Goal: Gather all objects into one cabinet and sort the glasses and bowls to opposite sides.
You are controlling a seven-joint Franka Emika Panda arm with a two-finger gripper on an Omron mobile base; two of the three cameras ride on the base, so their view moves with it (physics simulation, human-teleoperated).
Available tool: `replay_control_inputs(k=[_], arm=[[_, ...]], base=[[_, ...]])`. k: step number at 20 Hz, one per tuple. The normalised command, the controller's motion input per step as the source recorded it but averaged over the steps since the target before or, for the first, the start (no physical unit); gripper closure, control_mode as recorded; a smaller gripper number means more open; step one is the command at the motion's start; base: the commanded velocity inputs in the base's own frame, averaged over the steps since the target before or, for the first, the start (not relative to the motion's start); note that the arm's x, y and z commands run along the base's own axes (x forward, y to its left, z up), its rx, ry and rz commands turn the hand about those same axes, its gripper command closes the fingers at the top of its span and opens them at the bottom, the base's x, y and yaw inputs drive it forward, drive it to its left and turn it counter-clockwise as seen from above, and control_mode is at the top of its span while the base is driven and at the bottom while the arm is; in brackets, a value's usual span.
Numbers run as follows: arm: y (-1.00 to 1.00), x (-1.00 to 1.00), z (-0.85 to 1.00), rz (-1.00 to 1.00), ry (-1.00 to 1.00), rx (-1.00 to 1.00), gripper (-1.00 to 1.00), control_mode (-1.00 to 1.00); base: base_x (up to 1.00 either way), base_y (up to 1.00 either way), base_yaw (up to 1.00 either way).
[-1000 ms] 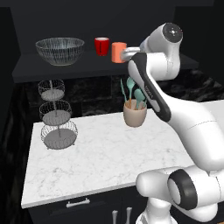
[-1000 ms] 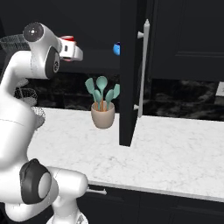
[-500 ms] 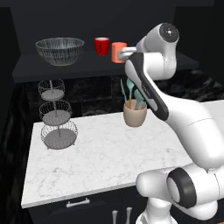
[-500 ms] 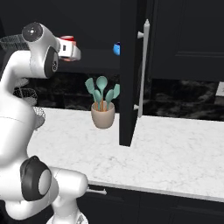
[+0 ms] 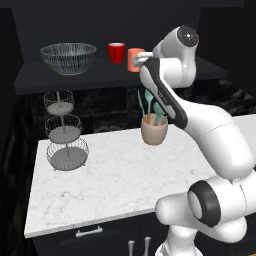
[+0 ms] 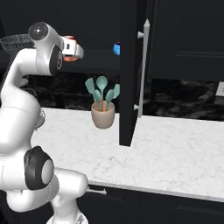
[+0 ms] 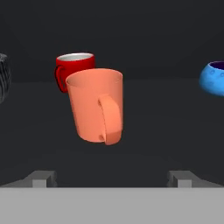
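Jaws: spread, empty | orange handled mug upright just ahead of jaws on dark cabinet shelf, glossy red cup beyond | Risk: mug tips, knocking cup.

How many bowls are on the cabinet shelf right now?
2. The large striped bowl sits at the shelf's left end, left of the red cup and orange mug. The small blue bowl sits apart to the mug's right. None other visible; the door may hide some shelf.
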Motion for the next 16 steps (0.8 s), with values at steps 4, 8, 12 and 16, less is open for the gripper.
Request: replay_control_inputs(k=[4,8,12,16], arm=[[0.02,0.18,0.0,0.0,0.0,0.0,-1.0,-1.0],[0.0,0.15,-0.01,0.0,0.0,0.0,-1.0,-1.0],[0.0,0.12,0.0,0.0,0.0,0.0,-1.0,-1.0],[0.0,0.06,0.0,0.0,0.0,0.0,-1.0,-1.0]], base=[[0.0,0.0,0.0],[0.0,0.0,0.0],[0.0,0.0,0.0],[0.0,0.0,0.0]])
